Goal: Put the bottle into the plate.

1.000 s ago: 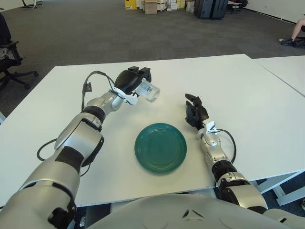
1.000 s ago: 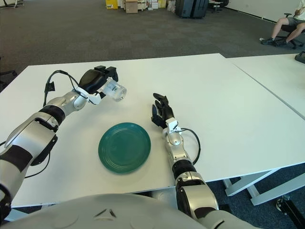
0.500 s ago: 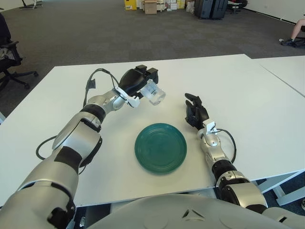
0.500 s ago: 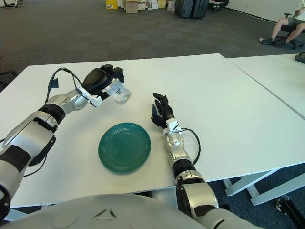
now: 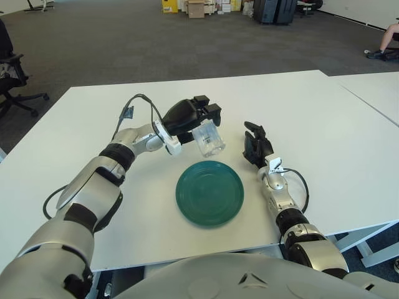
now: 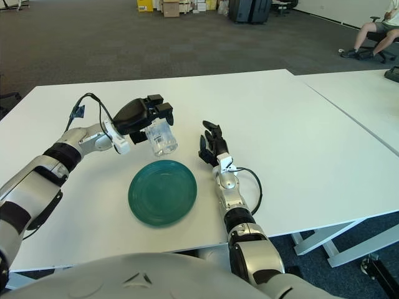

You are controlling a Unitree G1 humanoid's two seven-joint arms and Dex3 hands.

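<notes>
Stereo head view of a white bench [image 5: 324,124] with two arms reaching in from the lower edge of the frame.

Left robot hand [image 5: 190,115]: seen just left of centre, above the upper edge of the plate. Its dark fingers [image 5: 209,111] are curled round the upper end of the bottle [image 5: 208,138], which they grip from above and from the left. The bottle is a clear, colourless container held off the bench surface; it hangs below and to the right of the palm, tilted, with its free end pointing down toward the plate's upper rim. In both eye views the bottle appears above the plate's far rim and not in contact with the plate.

Plate [image 5: 209,192]: a round dark-green dish lying flat on the bench at lower centre, nothing in it. It sits between the two forearms, below the held bottle.

Right robot hand [image 5: 255,144]: seen just right of the plate's upper right rim, right of the bottle and apart from it. Its dark fingers point toward the top of the frame, loosely extended, and hold nothing. Whether the hand touches the bench cannot be told.

A black cable [image 5: 134,103] loops over the left wrist, upper left of the bottle.
</notes>
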